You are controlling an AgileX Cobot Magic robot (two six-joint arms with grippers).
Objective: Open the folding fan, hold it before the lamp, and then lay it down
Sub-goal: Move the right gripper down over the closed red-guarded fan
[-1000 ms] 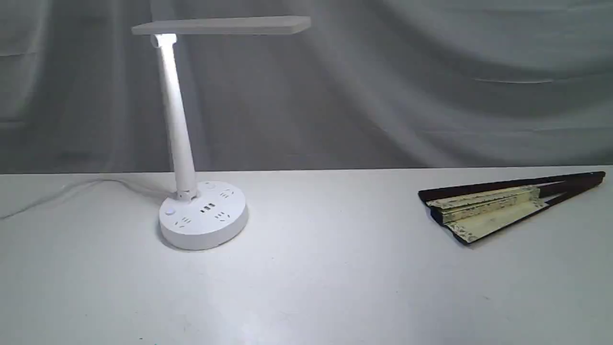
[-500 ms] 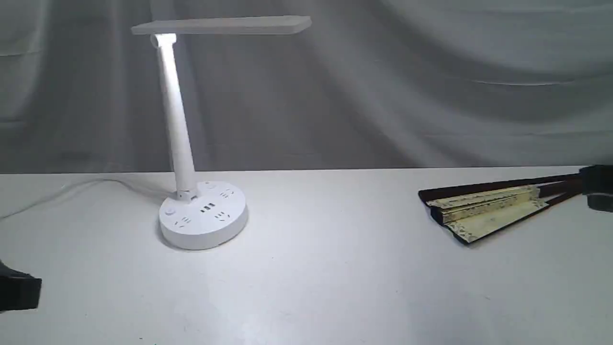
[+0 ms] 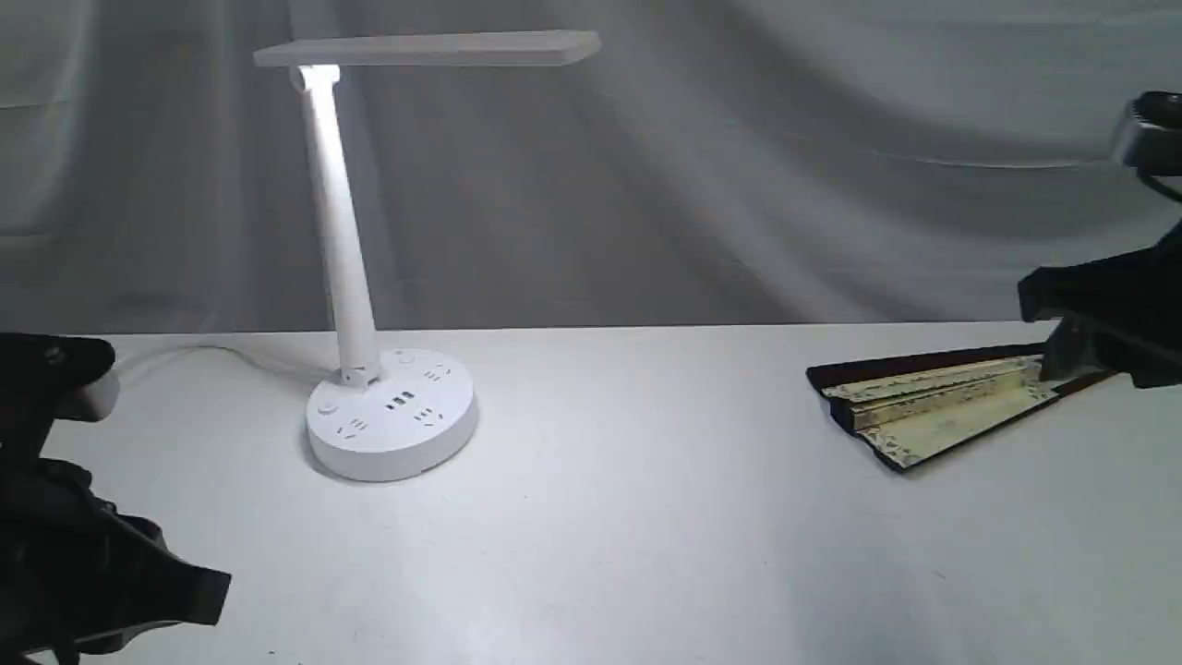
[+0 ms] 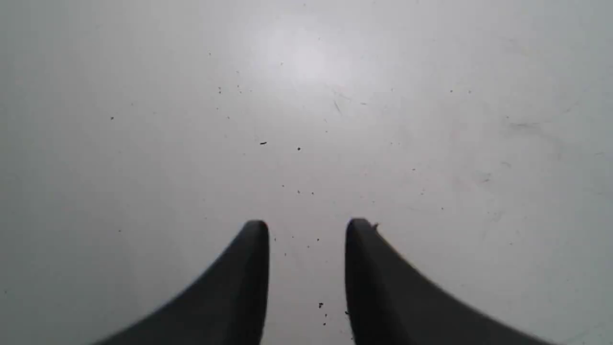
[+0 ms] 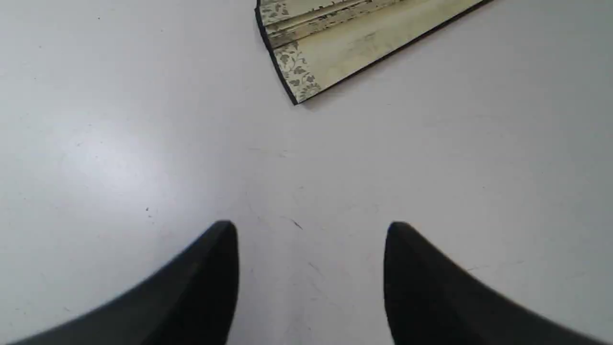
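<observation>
The folding fan lies mostly folded on the white table at the right, cream leaf with patterned border between dark guards; its leaf end also shows in the right wrist view. The white lamp stands at the left, lit, with its flat head overhead. My right gripper is open above bare table short of the fan, and it enters the exterior view at the right edge, over the fan's rib end. My left gripper is open over bare table, at the lower left of the exterior view. Neither holds anything.
The lamp's white cord trails left along the table. A grey draped cloth hangs behind the table's far edge.
Both arms have come into the exterior view: the left from the lower left edge, the right from the right edge, up and over the fan's rib end. Fan and lamp have stayed put.
</observation>
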